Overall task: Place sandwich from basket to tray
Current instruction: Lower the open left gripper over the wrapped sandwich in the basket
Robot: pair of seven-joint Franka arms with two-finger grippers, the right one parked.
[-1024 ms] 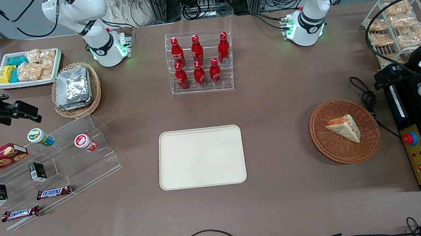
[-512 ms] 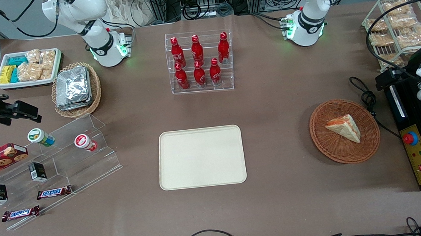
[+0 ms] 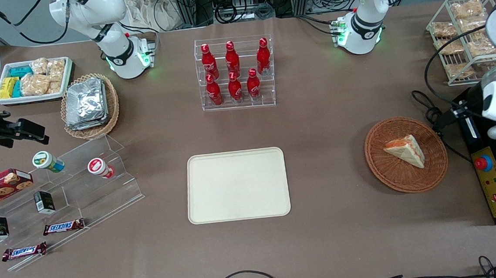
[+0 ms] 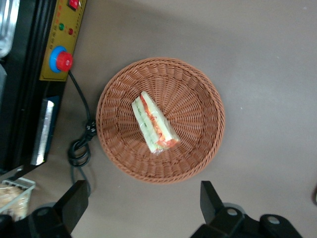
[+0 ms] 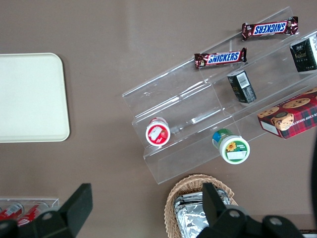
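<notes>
Swung in toward the round reddish-brown wicker basket [image 3: 406, 154] since a second ago; working arm's white link now sits lower and nearer the basket rim at the working arm's end of the brown worktop [image 3: 325, 120]. Nothing else shifted.

Front view: small triangular pale-bread sandwich wedge [image 3: 405, 150] lying in the basket, untouched. Large cream rectangular tray [image 3: 237, 185] bare, well apart from the basket toward the worktop's middle. Tool itself not identifiable here.

Left wrist view: tool [image 4: 143, 210] hovering high over the basket [image 4: 198, 144], both fingers [image 4: 73, 203] spread wide, nothing between them. Sandwich [image 4: 154, 123] lying on its side, orange-red and green filling edge showing, roughly mid-basket. Black control box with red button [image 4: 60, 59] just beside the basket.

Step in hand: approach, pre-grasp. Next move likely: centre over the wedge, align fingers across its flat bread faces, descend inside the rim, close gently to avoid squashing.
</notes>
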